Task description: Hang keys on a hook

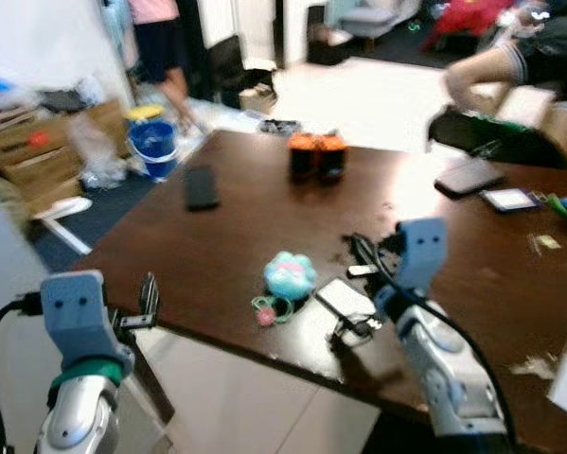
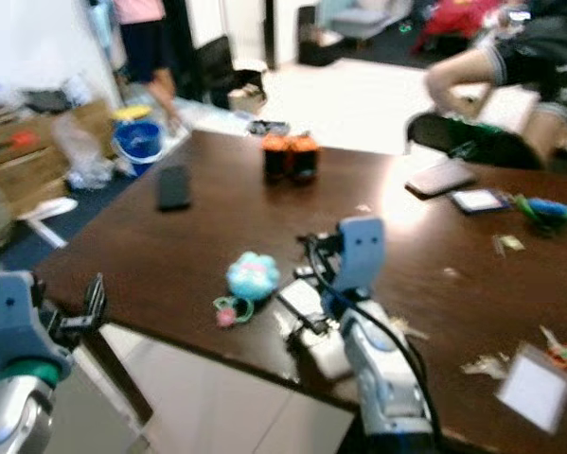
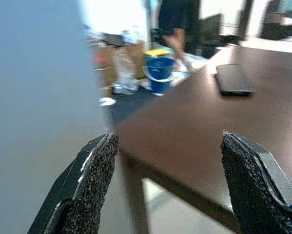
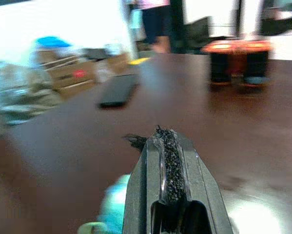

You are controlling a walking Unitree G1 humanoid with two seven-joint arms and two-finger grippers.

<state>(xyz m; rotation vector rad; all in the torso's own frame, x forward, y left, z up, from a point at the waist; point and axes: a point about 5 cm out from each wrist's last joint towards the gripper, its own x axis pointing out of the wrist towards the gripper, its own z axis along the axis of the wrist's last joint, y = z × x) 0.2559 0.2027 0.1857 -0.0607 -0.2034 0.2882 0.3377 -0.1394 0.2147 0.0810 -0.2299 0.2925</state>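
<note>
Left eye view puts the keys (image 1: 281, 287), a bunch with a fluffy turquoise charm and small pink and green rings, on the dark wooden table (image 1: 226, 255) near its front edge; just beside them toward the right lies a white card-like item (image 1: 345, 298), and the right gripper (image 1: 359, 248) hovers over it, black cable trailing along its arm; in the right wrist view its fingers (image 4: 167, 161) are pressed together with a small dark bit sticking out at their tips. Farther back sit a black phone (image 1: 201, 187) near the left edge and an orange-and-black object (image 1: 317, 156) toward the far edge; another phone (image 1: 468, 176) and small clutter lie at the right. Off the table's front-left corner the left gripper (image 3: 170, 180) stands with jaws wide apart, empty. Beyond are cardboard boxes (image 1: 37, 151), a blue bucket (image 1: 153, 147), pale floor and people's legs (image 1: 169, 85).
</note>
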